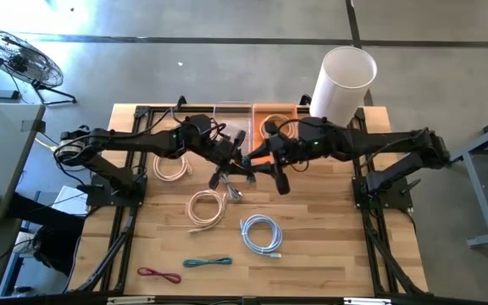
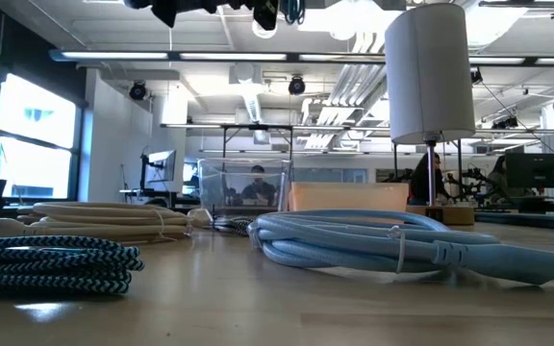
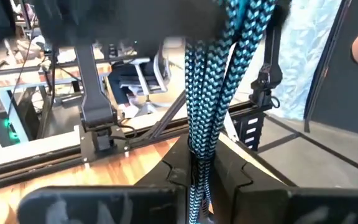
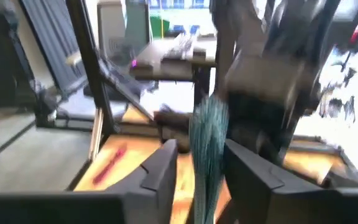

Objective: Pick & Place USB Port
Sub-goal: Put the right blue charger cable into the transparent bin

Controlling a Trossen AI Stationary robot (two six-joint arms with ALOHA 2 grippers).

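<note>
Two grippers meet in mid-air above the middle of the table, and between them hangs one blue-and-black braided USB cable. The left gripper has its dark fingers pressed tight on the cable, strands running up out of the pinch. The right gripper faces it from the other side, fingers parted with a clear gap either side of the blurred teal cable bundle that hangs between them, so it grips nothing.

Count the cables lying on the wood from above: one cream coil just below the grippers, a second cream coil under the left arm, one grey cable under the grippers, one light-blue coil, one small teal cable and one red cable near the front edge. That makes six at rest.

Along the back edge sit one clear bin and one orange bin, side by side. One white cylinder stands just beyond the orange bin.
</note>
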